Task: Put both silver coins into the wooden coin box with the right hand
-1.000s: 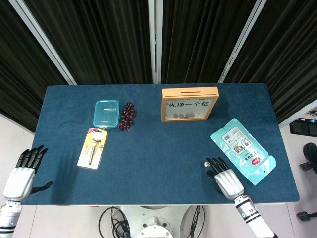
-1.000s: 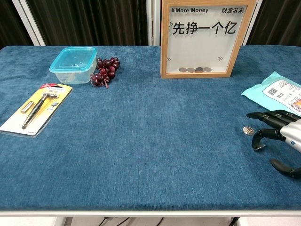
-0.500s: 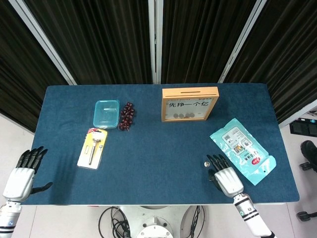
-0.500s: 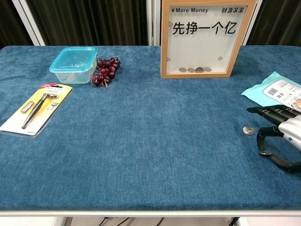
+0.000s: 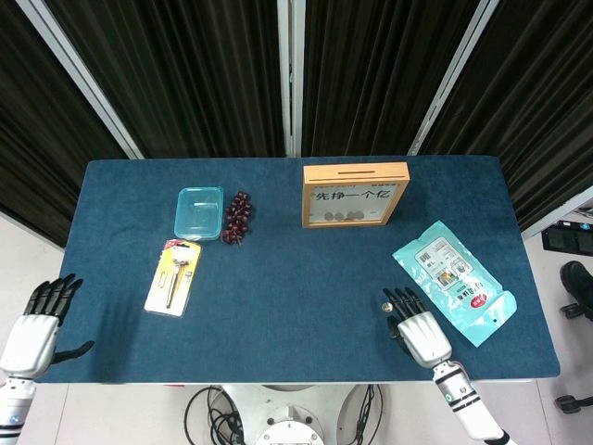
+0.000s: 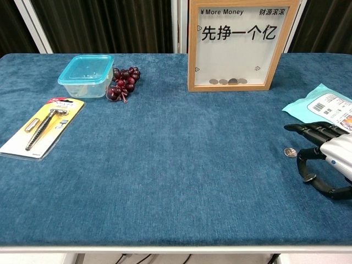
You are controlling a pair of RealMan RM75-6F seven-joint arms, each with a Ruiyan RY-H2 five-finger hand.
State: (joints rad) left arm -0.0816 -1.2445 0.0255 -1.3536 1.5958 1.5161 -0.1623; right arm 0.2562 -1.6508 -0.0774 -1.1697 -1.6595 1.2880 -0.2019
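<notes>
— Where the blue cloth table (image 5: 296,278) meets its near edge toward the right corner, what is the black-and-silver right hand (image 5: 419,330) doing?

— It rests there with a second coin between thumb and fingertip. The small round silver coin (image 6: 290,152) lies flat on the cloth just beside the fingertips; I cannot tell whether they touch it.

— And the wooden-framed coin box with the white printed front (image 5: 356,195)?

— Upright near the far edge, around the middle, with several coins visible at its bottom behind the pane. The second loose coin is in the right hand.

— The left hand (image 5: 37,320)?

— Off the left edge near the near corner, fingers apart, empty.

— Anything beside the right hand?

— A pale teal plastic packet (image 5: 454,280), toward the right edge.
</notes>
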